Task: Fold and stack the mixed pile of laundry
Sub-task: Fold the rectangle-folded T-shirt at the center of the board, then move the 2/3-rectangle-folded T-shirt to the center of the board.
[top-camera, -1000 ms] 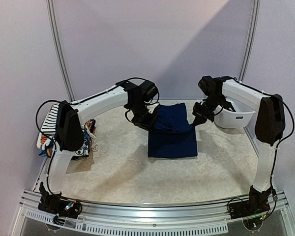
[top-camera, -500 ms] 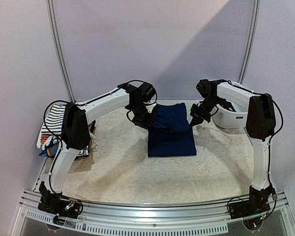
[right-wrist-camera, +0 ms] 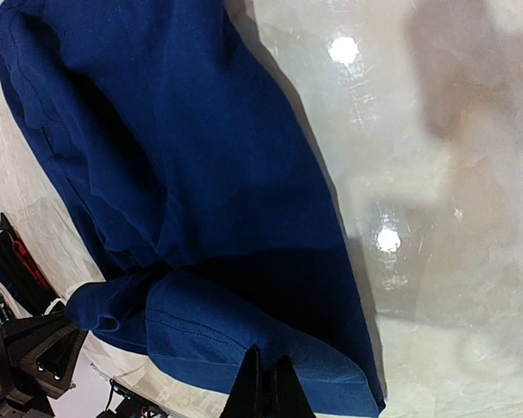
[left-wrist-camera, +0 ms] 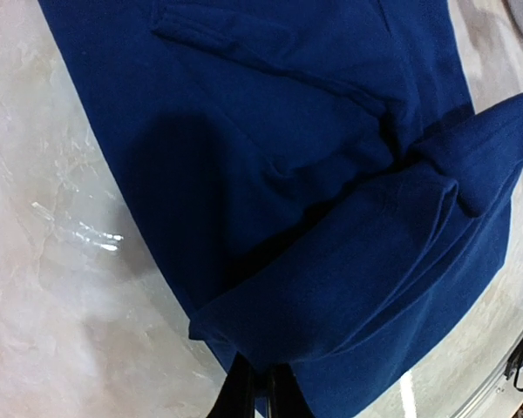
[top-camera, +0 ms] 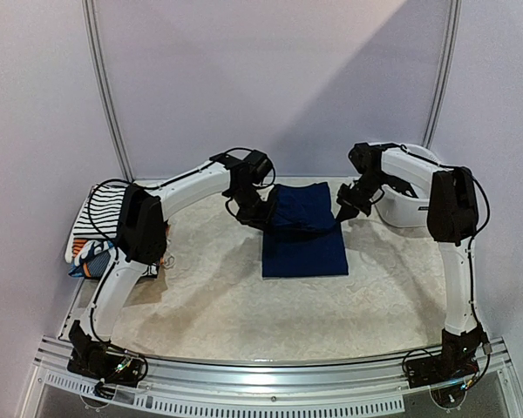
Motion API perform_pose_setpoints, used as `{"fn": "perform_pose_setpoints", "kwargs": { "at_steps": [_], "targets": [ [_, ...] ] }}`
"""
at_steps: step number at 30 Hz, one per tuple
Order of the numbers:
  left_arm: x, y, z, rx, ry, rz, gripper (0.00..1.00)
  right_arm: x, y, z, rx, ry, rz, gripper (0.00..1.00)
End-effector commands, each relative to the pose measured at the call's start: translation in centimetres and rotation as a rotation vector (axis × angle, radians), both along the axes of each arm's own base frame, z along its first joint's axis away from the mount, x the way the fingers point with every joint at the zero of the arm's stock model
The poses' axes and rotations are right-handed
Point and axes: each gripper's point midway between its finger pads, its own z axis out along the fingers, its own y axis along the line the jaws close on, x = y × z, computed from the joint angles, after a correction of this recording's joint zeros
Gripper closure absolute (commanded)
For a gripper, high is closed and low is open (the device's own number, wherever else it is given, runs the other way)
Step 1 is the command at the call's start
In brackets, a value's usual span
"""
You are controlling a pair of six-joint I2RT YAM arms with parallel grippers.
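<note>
Marbled tabletop (top-camera: 227,296): navy garment (top-camera: 303,252) pinched in both jaws, striped pile (top-camera: 96,213) left, tub (top-camera: 408,212) right.

navy garment (left-wrist-camera: 331,174): soft matt knit cloth | worktop (right-wrist-camera: 436,218): glossy, marbled, glinting under lights | tub (top-camera: 405,213): smooth white plastic | rail (top-camera: 270,367): bare metal

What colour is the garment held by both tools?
The garment is plain navy blue; the left wrist view shows it best.
</note>
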Motion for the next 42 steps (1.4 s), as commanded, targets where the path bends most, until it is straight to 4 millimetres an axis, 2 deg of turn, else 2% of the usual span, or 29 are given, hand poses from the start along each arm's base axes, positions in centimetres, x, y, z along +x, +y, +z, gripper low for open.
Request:
{"fn": "perform_pose_setpoints", "kwargs": {
  "at_steps": [1,9,15,19,22,25,28,30,34,36,42],
  "targets": [
    [1.6,-0.1,-0.7,-0.045,0.005,0.037,1.00,0.7,0.0,-1.1,0.012,0.014,0.006,1.00],
    [2.9,0.0,-1.7,-0.079,0.019,0.097,1.00,1.9,-0.2,-1.9,0.032,0.021,-0.030,0.99],
    [5.3,0.4,-2.7,-0.169,0.073,0.235,0.98,4.5,0.4,-2.6,0.118,0.006,-0.110,0.80],
    [7.8,1.4,-2.5,-0.262,0.107,0.342,0.89,7.5,1.2,-1.2,0.223,-0.060,-0.166,0.66],
    [9.5,1.8,-0.8,-0.351,0.112,0.393,0.83,9.1,1.3,0.7,0.251,-0.119,-0.198,0.59],
    [10.1,2.4,1.5,-0.369,0.074,0.398,0.76,9.6,0.5,3.1,0.220,-0.191,-0.209,0.52],
    [9.6,2.8,3.1,-0.356,0.047,0.372,0.70,9.0,-0.5,4.1,0.164,-0.243,-0.198,0.48],
    [8.6,3.0,3.7,-0.336,0.041,0.352,0.69,7.7,-0.8,4.9,0.137,-0.273,-0.184,0.48],
    [5.9,3.2,4.1,-0.279,0.030,0.284,0.68,4.7,0.3,5.7,0.105,-0.326,-0.093,0.50],
    [4.4,2.8,4.1,-0.256,0.032,0.239,0.69,2.9,1.3,5.3,0.101,-0.322,-0.037,0.53],
    [-0.4,-0.2,3.0,-0.216,0.074,0.071,0.74,-2.1,3.3,1.8,0.061,-0.257,0.100,0.64]
  ]
}}
